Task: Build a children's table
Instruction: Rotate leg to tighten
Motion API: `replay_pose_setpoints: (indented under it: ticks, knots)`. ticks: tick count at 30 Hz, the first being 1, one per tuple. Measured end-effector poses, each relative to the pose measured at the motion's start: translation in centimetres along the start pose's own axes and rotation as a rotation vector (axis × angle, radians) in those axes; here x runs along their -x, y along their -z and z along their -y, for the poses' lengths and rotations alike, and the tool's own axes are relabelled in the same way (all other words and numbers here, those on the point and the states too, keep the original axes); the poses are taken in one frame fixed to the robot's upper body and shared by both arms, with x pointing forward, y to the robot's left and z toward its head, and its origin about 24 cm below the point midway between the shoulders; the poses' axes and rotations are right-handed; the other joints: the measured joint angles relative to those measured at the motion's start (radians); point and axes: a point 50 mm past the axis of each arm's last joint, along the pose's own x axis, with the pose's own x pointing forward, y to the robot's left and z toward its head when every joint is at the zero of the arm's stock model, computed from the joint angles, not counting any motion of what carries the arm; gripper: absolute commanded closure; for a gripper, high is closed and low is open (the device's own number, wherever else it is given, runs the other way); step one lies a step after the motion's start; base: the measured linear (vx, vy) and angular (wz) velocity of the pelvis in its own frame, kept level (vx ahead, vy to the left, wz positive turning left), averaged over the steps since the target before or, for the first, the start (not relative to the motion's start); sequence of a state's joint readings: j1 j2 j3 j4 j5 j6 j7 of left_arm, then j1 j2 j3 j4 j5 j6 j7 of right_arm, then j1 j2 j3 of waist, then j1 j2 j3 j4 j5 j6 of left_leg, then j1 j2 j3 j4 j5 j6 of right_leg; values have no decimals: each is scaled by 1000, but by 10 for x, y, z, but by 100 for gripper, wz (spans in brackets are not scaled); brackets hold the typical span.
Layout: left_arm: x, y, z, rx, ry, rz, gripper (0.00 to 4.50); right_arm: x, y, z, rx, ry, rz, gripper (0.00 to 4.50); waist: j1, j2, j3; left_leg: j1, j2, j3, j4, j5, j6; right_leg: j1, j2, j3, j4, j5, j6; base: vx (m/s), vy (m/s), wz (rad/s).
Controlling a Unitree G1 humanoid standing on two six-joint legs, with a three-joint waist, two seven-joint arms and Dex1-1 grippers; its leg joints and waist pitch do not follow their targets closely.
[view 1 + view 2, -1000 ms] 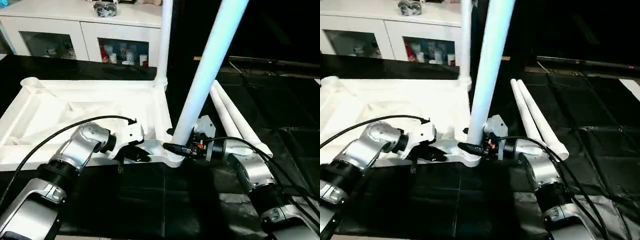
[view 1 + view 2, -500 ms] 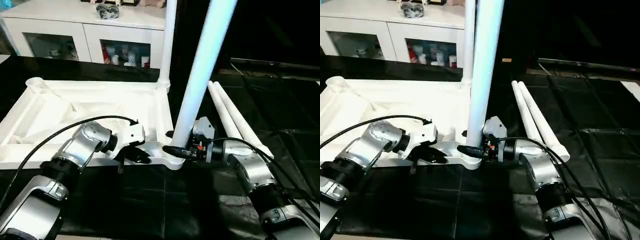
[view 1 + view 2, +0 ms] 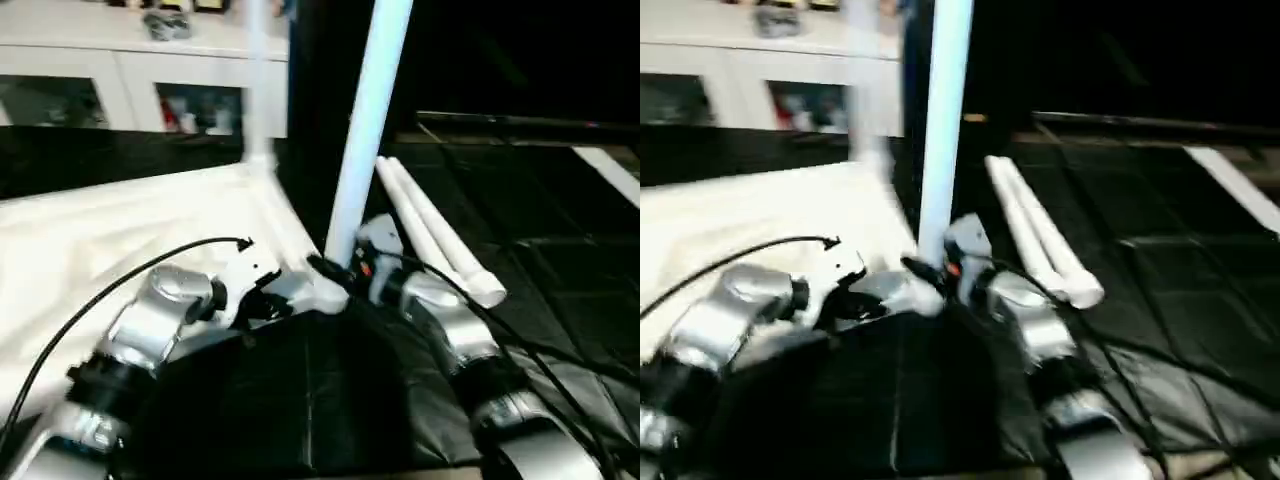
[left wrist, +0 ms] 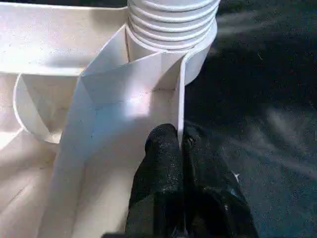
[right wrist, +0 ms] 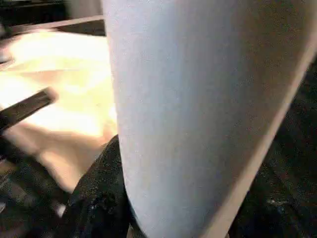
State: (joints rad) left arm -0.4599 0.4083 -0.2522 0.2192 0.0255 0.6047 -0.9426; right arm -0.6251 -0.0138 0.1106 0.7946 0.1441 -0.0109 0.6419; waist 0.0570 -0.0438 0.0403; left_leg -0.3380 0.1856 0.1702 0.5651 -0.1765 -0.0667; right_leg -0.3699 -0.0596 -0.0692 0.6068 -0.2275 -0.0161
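Observation:
The white tabletop (image 3: pixel 120 220) lies upside down on the black mat. One leg (image 3: pixel 256 90) stands upright in its far corner socket. A second leg (image 3: pixel 368 120) stands in the near corner socket, leaning slightly right, with my right gripper (image 3: pixel 335 272) shut around its base. In the right wrist view that leg (image 5: pixel 198 109) is close up, with a black finger (image 5: pixel 99 198) on each side of it. My left gripper (image 4: pixel 181 141) is shut on the tabletop's thin rim wall, just beside the ribbed socket (image 4: pixel 173 25). Two more legs (image 3: pixel 430 228) lie side by side on the mat to the right.
A white cabinet (image 3: pixel 130 80) with glass doors stands behind the tabletop. A black mat (image 3: pixel 330 400) covers the floor in front and to the right. Cables run along both of my forearms.
The whole picture has shifted and blurred as my head moved. The held leg leans less to the right than a second ago. Both grips are unchanged.

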Motion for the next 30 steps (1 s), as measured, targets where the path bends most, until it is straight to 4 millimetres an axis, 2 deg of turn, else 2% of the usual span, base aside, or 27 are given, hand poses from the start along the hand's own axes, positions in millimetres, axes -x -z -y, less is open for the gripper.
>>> replay_pose_setpoints:
  ticks: [3,6,15,16,17,19,22,30]
  knots:
    - [-3,-5,4,19,-68,-1,450,-8,-4,2,-3,55,-16,257,-2,-10,1,-1,0,0,-1,0,0,-2,0,0,0,1,-1,0,0,0]
    - [-4,-7,5,12,-86,-10,450,-10,-5,2,-5,63,-19,257,-2,-13,1,-1,0,1,-1,0,0,-3,0,0,0,2,-3,0,0,0]
    - [-4,-10,3,1,-109,-19,450,-14,-8,4,-4,66,-32,257,2,-12,1,1,0,1,-5,-1,-2,-4,0,0,4,3,-5,0,0,0]
    - [-4,-10,3,1,-110,-20,450,-14,-7,4,-6,66,-35,201,2,-12,1,1,0,1,-6,-1,-2,-4,0,0,4,3,-5,0,0,0]
    - [-4,-10,3,2,-110,-19,450,-14,-7,4,-9,67,-35,187,2,-12,1,1,0,1,-7,-1,-3,-4,0,0,4,3,-5,0,0,0]
    - [-5,-11,3,-3,-107,-16,450,-12,-2,5,-29,78,-50,184,3,-12,1,1,0,1,-7,-1,-3,-4,0,0,4,3,-5,0,0,0]
    - [-6,-12,2,-10,-102,-13,450,-11,-2,6,-34,82,-46,144,4,-10,2,0,0,1,-7,-1,-3,-4,0,1,4,3,-5,0,0,0]
    - [-10,-14,-6,-53,-66,-5,450,-1,4,11,-50,64,-37,86,17,-1,8,0,0,1,-8,-1,-3,-4,0,1,3,4,-5,0,0,0]
